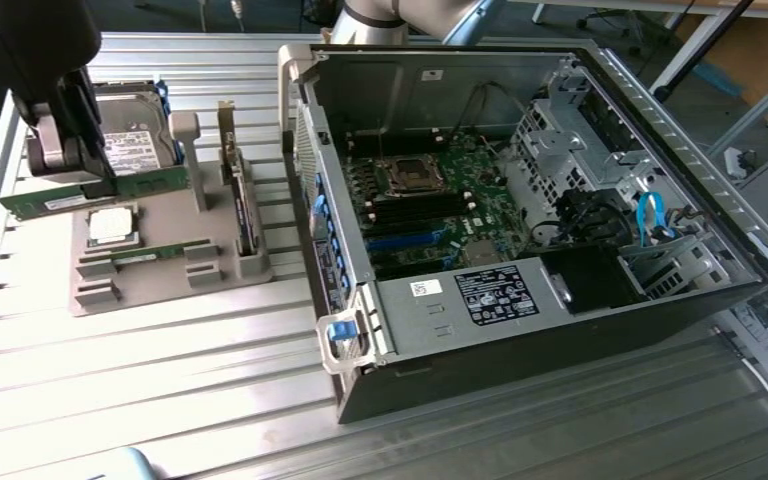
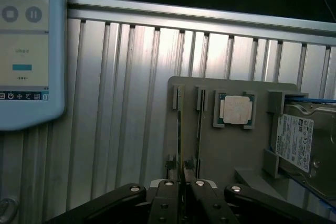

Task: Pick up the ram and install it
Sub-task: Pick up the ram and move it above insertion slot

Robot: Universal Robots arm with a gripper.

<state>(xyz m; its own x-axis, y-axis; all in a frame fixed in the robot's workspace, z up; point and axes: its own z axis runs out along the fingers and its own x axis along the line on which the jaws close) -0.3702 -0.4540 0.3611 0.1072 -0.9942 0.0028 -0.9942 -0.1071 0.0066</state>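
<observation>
Item under inspection: the gripper (image 1: 80,178) has its fingers (image 2: 167,203) closed on the ram (image 1: 144,183), pinching the thin board across its flat faces near mid-length, with green ends projecting to either side of the fingers. Judged reason: a central pinch keeps the stick level and its contact edge pointing down and free. The ram hangs clear of all surfaces, directly beneath the fingertips. Below the fingers lies the grey holder tray (image 2: 210,156); its raised slots appear made to keep each part at a fixed pick position. A second green stick (image 1: 144,256) rests in the tray, just beside the fingers' line. Slightly further out sits the square processor chip (image 2: 234,109) in its own recess, and beyond that the hard drive (image 2: 299,142) at the tray's edge. A wider card (image 1: 235,195) stands upright on the tray's side away from the fingers. Well apart from the fingers, the computer case (image 1: 531,300) lies open-side up, exposing the motherboard (image 1: 451,215), presumably for access from above. Installation not yet done.
</observation>
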